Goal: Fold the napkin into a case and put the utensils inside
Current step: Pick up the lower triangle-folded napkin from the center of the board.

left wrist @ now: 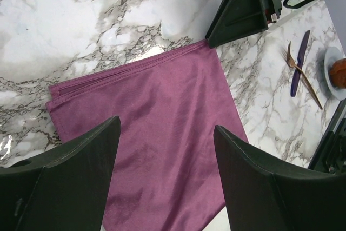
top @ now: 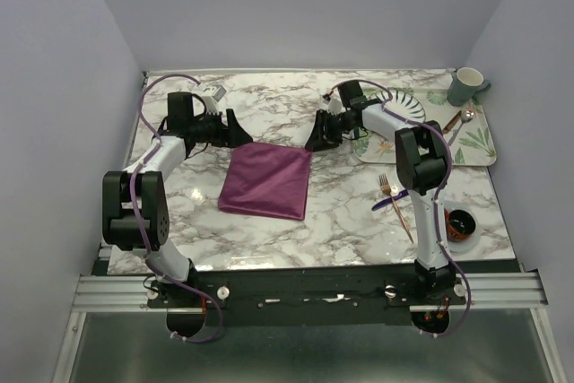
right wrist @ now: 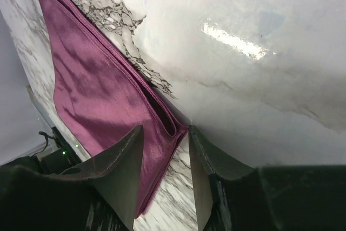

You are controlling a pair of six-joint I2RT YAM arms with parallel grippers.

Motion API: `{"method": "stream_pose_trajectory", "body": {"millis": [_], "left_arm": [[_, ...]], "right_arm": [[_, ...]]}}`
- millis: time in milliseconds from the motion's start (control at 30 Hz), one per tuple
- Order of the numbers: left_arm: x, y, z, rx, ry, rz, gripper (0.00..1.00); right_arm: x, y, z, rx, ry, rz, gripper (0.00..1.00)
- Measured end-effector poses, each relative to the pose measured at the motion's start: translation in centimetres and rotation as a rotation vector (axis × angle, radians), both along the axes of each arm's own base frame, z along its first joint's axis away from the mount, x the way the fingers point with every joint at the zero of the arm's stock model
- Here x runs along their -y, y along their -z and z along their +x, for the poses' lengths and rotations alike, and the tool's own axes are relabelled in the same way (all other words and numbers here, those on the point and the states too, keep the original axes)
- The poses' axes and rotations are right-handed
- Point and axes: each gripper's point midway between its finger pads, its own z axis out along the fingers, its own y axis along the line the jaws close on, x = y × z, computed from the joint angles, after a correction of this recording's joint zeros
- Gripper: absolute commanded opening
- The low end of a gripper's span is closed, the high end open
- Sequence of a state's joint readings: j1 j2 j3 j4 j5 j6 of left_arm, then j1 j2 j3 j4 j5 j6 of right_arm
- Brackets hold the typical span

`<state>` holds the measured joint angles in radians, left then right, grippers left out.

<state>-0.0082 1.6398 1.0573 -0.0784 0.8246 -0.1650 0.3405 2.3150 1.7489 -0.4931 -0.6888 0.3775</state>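
Observation:
The plum-purple napkin [top: 266,181] lies folded flat in a rough square on the marble table, its layered edges showing at the far side [left wrist: 162,106]. My left gripper [top: 230,128] hovers open above its far left corner, with only cloth beneath the fingers [left wrist: 166,124]. My right gripper [top: 316,141] is at the far right corner. Its jaws straddle that layered corner [right wrist: 165,128] with a gap still between them, one finger over the cloth and the other at the corner tip. The copper fork [top: 399,213] and dark blue knife [top: 387,203] lie crossed to the right.
A leaf-patterned tray [top: 475,141] with a plate [top: 404,105], a spoon [top: 465,118] and a grey mug [top: 465,87] sits at the far right. A small dark bowl [top: 460,223] stands near the fork. White walls enclose the table.

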Motion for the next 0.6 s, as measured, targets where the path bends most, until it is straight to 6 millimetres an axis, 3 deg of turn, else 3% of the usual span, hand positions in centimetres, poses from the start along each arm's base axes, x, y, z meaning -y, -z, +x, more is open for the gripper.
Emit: {"method": "stream_pose_trajectory", "body": {"millis": [167,367,433,600], "left_arm": [[0.0,-0.2,0.3,0.001,0.0,0.0,0.8],[0.0,-0.2,0.6,0.002,-0.002,0.0,0.8],[0.0,-0.3,0.6,0.004,-0.002,0.0,0.8],[-0.5,-0.3,0.8,0.003,-0.014,0.0,0.81]], "right_arm": [[0.0,0.1,-0.4,-0.022,0.002,0.001,0.39],[0.2,0.5,-0.9,-0.046,0.003,-0.007,0.14],[0.2,0.6,-1.0,-0.051,0.001,-0.009,0.02],[0.2,0.5,-1.1,-0.045,-0.013,-0.003,0.01]]}}
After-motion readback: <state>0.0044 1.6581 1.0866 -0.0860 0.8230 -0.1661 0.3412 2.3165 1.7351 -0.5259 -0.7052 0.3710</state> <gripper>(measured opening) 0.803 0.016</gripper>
